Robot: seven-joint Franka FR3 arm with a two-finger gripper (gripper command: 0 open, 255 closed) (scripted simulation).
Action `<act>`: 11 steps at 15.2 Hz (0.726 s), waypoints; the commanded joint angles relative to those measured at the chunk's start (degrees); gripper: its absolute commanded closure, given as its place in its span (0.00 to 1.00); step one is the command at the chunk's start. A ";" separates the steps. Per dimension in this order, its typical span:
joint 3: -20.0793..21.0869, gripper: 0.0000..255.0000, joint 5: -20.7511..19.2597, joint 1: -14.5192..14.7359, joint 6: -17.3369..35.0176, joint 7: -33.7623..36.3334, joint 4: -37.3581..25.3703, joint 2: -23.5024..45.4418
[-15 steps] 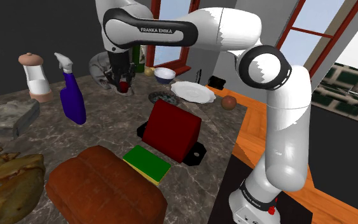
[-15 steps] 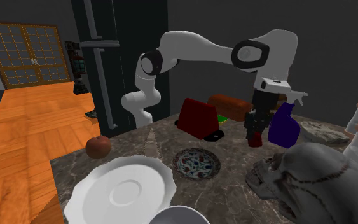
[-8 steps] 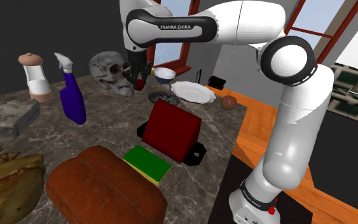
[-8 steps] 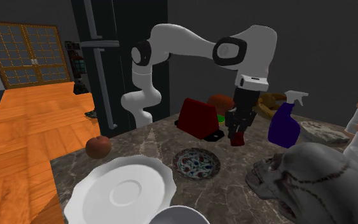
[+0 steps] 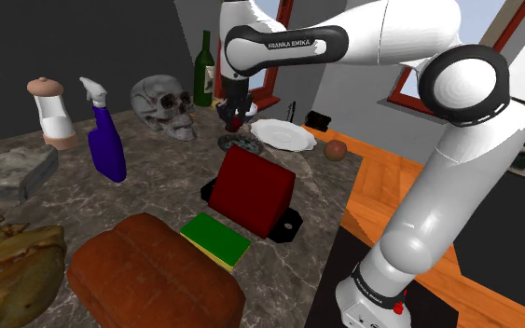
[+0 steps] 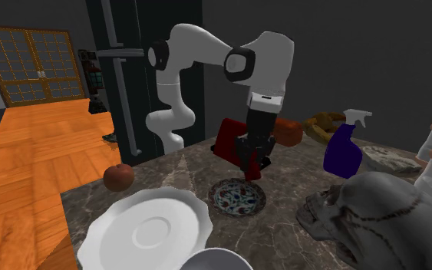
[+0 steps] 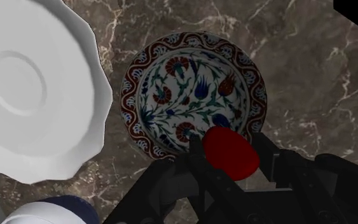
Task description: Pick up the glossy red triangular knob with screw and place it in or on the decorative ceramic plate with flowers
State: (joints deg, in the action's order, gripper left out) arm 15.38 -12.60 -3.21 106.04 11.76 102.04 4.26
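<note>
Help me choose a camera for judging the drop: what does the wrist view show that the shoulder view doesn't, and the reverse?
Wrist view: the flowered plate with its blue, red and green pattern in detail, and the red knob clasped in the gripper over the plate's edge. Shoulder view: the arm, skull, purple spray bottle and red wedge around the work area. Both: the flowered plate, the white plate beside it, the gripper and the dark veined countertop.
</note>
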 commanded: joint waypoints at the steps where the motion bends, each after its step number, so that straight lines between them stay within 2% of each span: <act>1: -1.21 1.00 0.57 -1.53 1.24 -2.74 2.66 -2.05; 3: -1.99 1.00 0.92 -2.38 2.00 -4.36 4.44 -3.43; 11: -2.08 1.00 0.17 -2.42 7.80 -3.07 9.29 -2.33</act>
State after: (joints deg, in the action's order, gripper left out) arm 13.30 -12.37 -5.63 113.01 8.50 110.45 1.99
